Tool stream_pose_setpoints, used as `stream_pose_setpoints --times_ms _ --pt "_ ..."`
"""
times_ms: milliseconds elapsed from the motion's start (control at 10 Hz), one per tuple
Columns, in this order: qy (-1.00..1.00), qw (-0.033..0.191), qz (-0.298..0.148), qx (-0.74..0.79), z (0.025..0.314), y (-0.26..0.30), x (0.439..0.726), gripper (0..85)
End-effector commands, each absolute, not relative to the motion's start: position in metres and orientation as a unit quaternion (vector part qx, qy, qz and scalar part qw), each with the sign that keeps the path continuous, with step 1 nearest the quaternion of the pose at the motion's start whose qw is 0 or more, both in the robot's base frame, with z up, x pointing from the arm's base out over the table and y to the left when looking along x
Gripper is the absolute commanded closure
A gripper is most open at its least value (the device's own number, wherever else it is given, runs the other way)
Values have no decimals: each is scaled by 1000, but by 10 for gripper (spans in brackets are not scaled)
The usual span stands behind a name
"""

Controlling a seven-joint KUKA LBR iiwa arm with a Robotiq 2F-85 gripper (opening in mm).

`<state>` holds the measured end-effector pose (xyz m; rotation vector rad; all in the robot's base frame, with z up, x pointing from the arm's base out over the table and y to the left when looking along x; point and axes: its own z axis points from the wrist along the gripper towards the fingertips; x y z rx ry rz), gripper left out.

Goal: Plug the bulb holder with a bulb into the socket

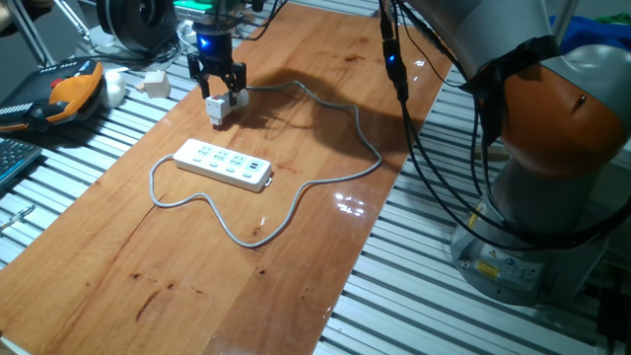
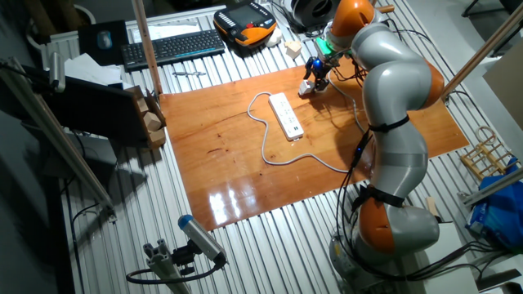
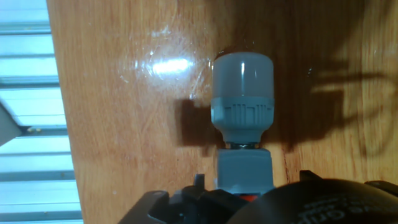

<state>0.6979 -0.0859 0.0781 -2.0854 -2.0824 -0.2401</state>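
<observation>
Meanwhile, the gripper (image 1: 218, 87) hung low over the far end of the wooden table (image 1: 296, 227), its dark fingers (image 1: 238, 78) straddling the bulb holder (image 1: 217, 106) — a small white block that sat on or just above the wood; which of the two could not be told. The jaws were still wide open, only now closing toward the block's sides, though any contact itself was too small to make out for certain. In the hand view the bulb holder (image 3: 244, 167) ran out from under the hand, and the bulb (image 3: 242, 96) — rounded, pale, with a ribbed collar — pointed away from the camera along the tabletop. The socket (image 1: 223, 164) lay flat near the middle of the board, clearly apart from the gripper, its pale grey cable (image 1: 340, 123) looping around it in wide curves. Beyond the table edge, on the slatted metal bench, sat an orange-and-black pendant (image 1: 65, 91) and a plain whitish cube (image 1: 154, 83).
</observation>
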Motion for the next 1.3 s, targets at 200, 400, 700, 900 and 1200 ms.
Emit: stream_pose_setpoints --times_ms 200,400,700,900,1200 --pt "-700 92 -84 -703 76 -84 698 170" --pt "-700 92 -86 -703 71 -81 698 170" --pt "-701 94 -88 -701 69 -80 699 170" --pt "-701 95 -88 -701 68 -79 699 170" --pt "-701 96 -88 -701 67 -79 699 170"
